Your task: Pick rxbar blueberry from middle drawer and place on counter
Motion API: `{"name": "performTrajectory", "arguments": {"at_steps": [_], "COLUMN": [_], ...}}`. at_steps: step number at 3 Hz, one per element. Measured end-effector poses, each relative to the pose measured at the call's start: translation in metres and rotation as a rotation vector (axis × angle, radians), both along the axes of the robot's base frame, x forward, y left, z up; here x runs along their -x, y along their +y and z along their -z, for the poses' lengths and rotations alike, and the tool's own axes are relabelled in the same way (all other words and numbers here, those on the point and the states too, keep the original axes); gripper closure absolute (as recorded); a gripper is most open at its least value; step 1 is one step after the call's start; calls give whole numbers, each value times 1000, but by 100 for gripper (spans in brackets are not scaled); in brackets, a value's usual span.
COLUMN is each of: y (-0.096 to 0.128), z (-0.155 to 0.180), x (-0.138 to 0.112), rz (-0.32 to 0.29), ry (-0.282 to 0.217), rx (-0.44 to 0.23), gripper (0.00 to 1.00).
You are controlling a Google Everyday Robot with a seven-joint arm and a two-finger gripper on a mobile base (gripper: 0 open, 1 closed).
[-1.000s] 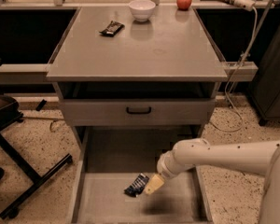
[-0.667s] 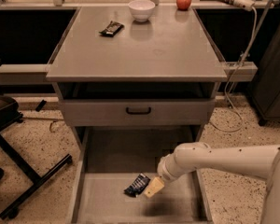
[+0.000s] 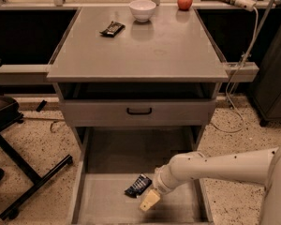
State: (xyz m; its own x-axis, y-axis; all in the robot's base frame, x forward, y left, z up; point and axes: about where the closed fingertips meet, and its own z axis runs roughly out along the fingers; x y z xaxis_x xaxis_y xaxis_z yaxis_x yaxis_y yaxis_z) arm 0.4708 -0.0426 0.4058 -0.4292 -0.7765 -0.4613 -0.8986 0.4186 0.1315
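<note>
Blueberry bar (image 3: 138,185) is lying mid-floor in the drawer (image 3: 99,206), off the walls; gripper (image 3: 150,200) hanging just beside, open and empty.

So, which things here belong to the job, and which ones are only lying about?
For the job: blue snack bar lying in the open drawer; counter; gripper, low in the drawer, close beside the bar.
Only lying about: dark bar, white bowl, apple.
</note>
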Motion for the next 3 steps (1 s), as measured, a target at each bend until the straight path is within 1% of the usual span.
{"name": "performTrajectory", "arguments": {"at_steps": [1,2,3], "y": [8,42,41], "z": [13,41,46], "x": [0,-5,-6], "rz": [20,27,32], "ry": [-2,9,17], "rx": [22,27,22], "gripper": [0,0,0]}}
